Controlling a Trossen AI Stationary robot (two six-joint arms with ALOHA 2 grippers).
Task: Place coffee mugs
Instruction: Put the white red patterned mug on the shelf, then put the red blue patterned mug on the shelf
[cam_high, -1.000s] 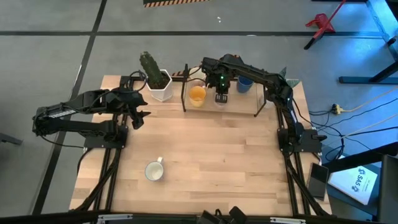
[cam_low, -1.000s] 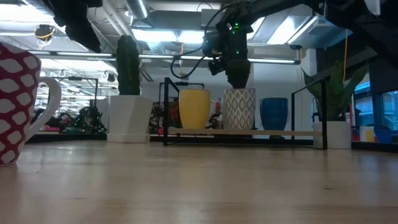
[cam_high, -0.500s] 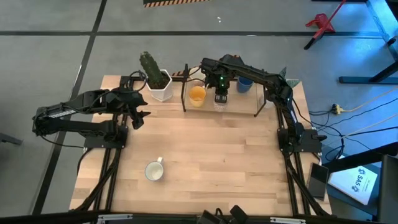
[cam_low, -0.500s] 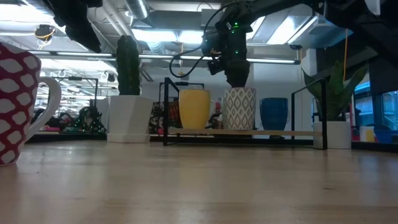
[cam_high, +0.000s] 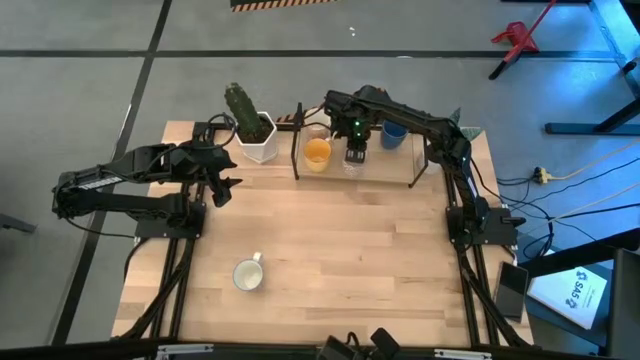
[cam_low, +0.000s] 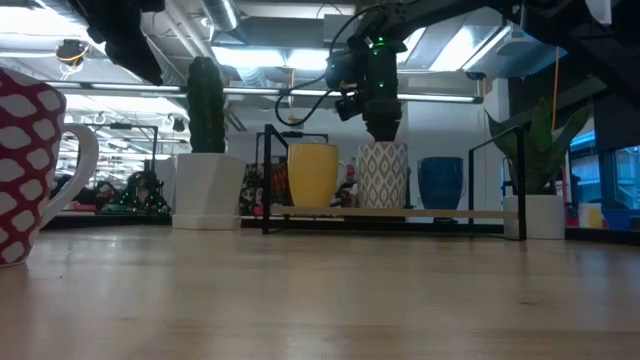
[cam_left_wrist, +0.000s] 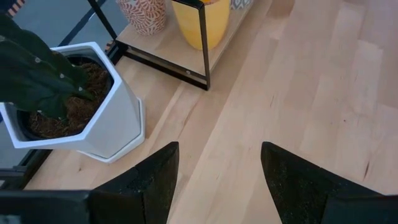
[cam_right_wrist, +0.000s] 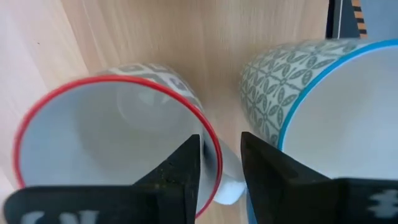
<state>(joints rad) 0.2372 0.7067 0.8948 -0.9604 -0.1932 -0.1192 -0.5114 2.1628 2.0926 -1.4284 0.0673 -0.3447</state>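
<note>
A patterned mug with a red rim stands on the low wooden shelf of a black-framed rack at the table's far side; it also shows in the low view. My right gripper comes down on it from above. An orange mug stands to its left, a dark blue mug to its right, and a blue-rimmed patterned mug beside it. A red-and-white patterned mug sits on the table near the front. My left gripper is open and empty near the cactus pot. My right gripper has opened around the red-rimmed mug's wall at the rim, beside its white handle. One finger is inside the mug and the other outside. The fingers point down from above. The mug stands upright with its base on the shelf.
A white hexagonal cactus pot stands left of the rack, close to my left gripper. An orange-patterned mug sits at the rack's left end. A small potted plant stands right of the rack. The rack's black uprights flank the shelf.
</note>
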